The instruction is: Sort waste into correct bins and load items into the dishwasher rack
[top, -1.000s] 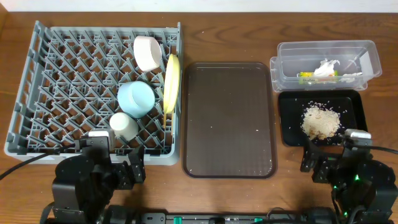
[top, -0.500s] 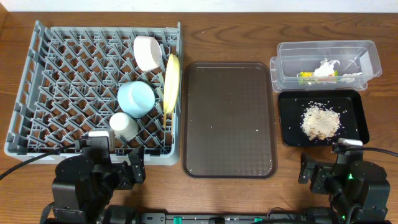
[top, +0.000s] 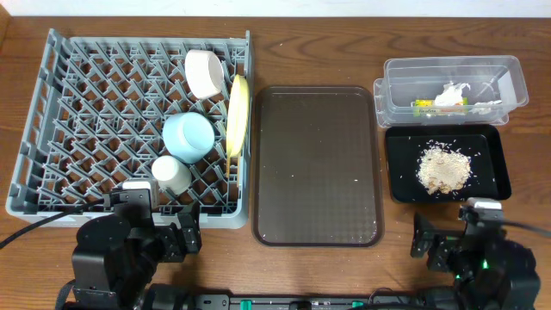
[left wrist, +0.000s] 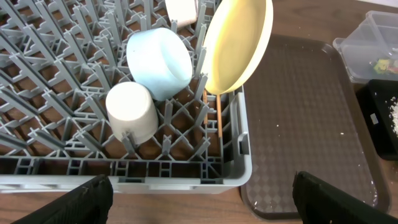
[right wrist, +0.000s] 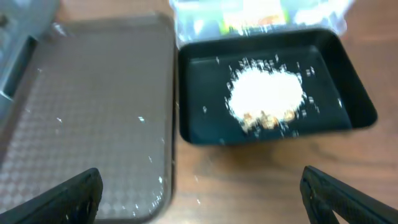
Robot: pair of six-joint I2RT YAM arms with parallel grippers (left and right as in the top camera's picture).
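The right gripper (right wrist: 199, 202) stands wide open and empty, its two fingers (right wrist: 65, 196) splayed at the bottom corners of its wrist view; over the last second it has drawn back off the near rim of the black tray (top: 403, 179) to the table's front edge, and that is the only change. Just ahead of it the beige rice crumbs (top: 444, 167) sit heaped in that tray, and behind them the clear tub (top: 516, 84) holds the crumpled tissue (top: 451, 93) and the yellow-green wrapper (top: 424, 107). The brown serving tray (top: 317, 164) between the arms carries only a few stray specks. The left gripper (left wrist: 199, 205), parked at the dishwasher rack's (top: 77, 129) near wall, is likewise spread and holds nothing. In the rack stand the yellow plate (top: 238, 112) on edge, the white bowl (top: 204, 73), the light blue bowl (top: 188, 136) and the small white cup (top: 172, 174), with the chopsticks (left wrist: 218, 115) slotted below the plate. The retreat is the right arm's alone, the left arm staying still
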